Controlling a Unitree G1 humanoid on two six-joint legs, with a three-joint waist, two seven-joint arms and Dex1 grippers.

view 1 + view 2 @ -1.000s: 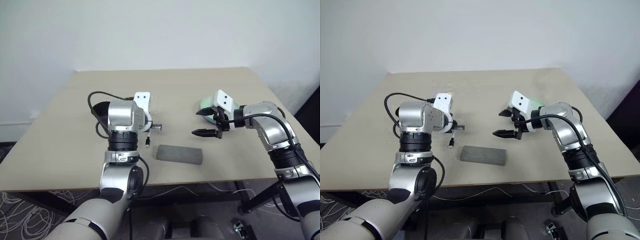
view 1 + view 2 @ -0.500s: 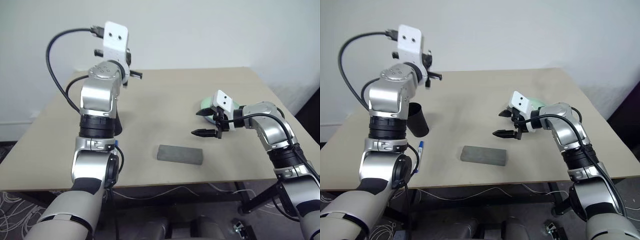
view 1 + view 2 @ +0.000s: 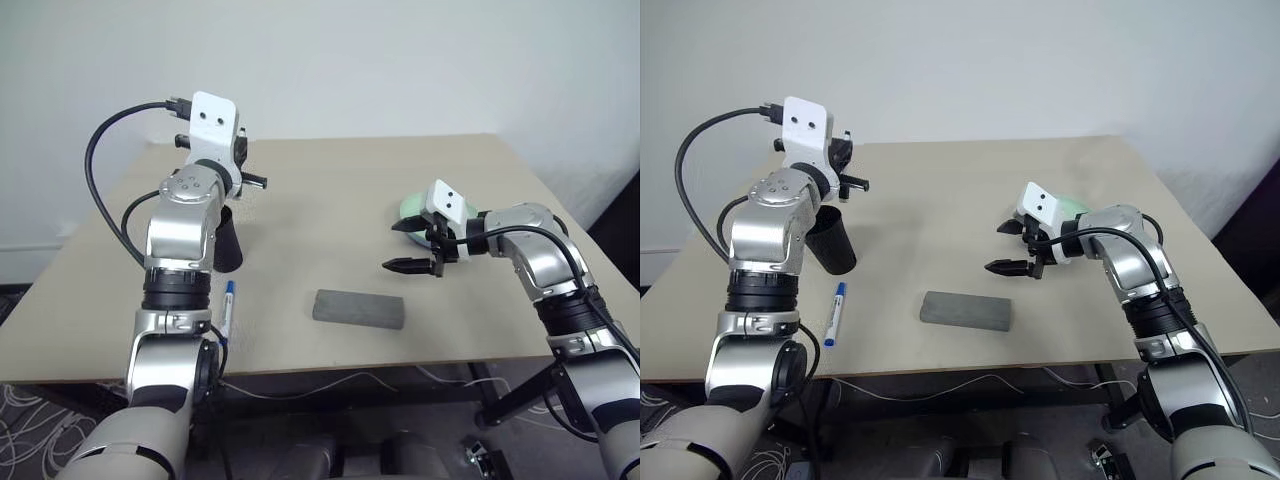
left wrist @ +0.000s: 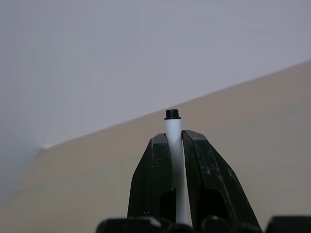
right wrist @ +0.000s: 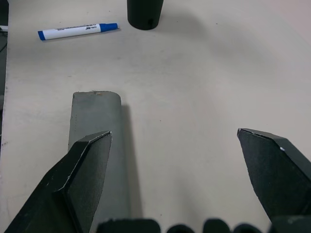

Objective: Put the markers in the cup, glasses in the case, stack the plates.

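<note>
Left gripper (image 4: 174, 145), upper left of frame, clenched on thin white black-tipped marker (image 4: 173, 133) lying level along its fingers, directly above black tapered plastic cup (image 3: 830, 243), its rim hidden.

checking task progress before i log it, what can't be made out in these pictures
- Plates: the right arm hides all but a mint-green edge in the head views; a blue plate cannot be told.
- Cup: the left arm covers its rim; contents unseen.
- Case: shut; glasses inside or not, unknowable.
- Thin marker: its lower part hidden between the left tool's fingers.

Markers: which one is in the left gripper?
The thin white marker with black ends, pinched in the shut left gripper. The blue-capped marker lies on the table beside the cup.
</note>
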